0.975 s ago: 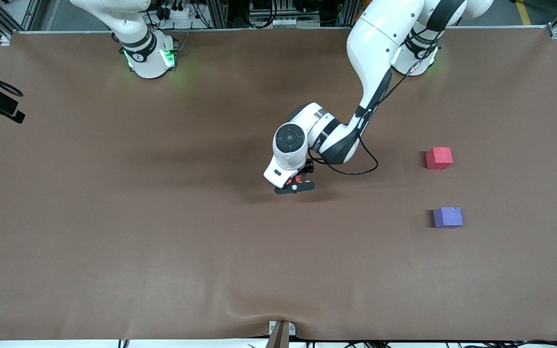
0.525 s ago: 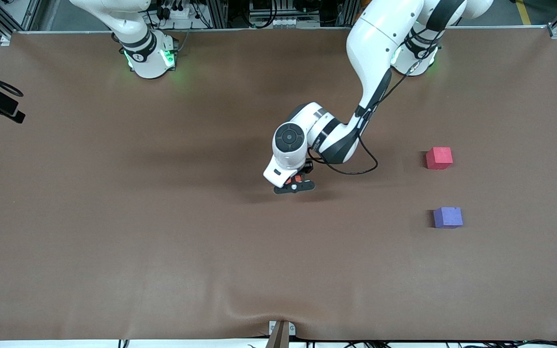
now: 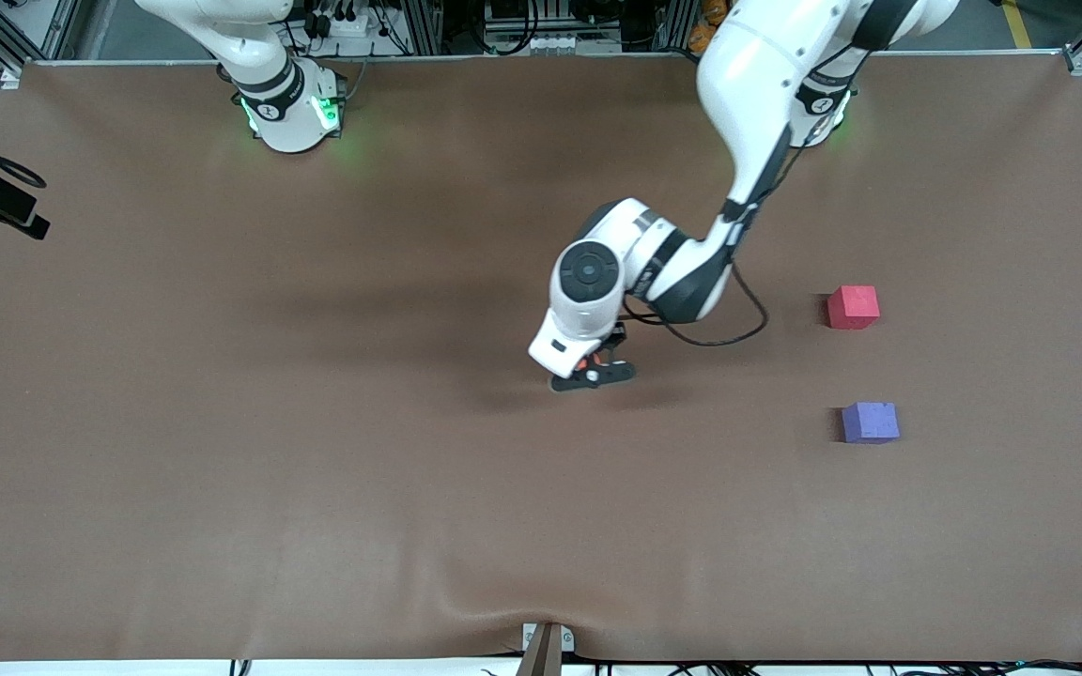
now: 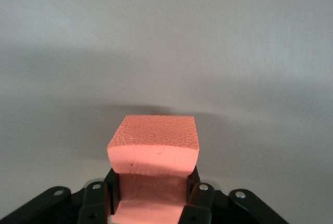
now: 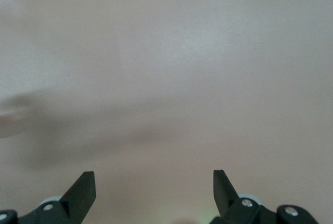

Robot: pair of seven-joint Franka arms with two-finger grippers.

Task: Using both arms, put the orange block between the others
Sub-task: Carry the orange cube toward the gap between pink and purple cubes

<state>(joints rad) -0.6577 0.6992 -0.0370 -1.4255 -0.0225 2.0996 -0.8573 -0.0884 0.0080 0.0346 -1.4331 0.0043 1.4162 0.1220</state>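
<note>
Orange block (image 4: pixel 154 140): left pincer (image 3: pixel 591 373) clamping it mid-surface; right pincer (image 5: pixel 154 193) waiting, spread apart; placing between red-pink cube (image 3: pixel 853 307) and purple cube (image 3: pixel 870 422) remaining.

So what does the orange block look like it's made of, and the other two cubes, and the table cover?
Orange block, squeezed in the left end effector: probably soft foam, matte, with a pebbled face and sides bulging where pinched. Red-pink cube and purple-blue cube: matte, no shine, likely the same foam, though that's less sure. Table cover: brown, matte sheet, rippled at the near edge, so apparently flexible.
</note>
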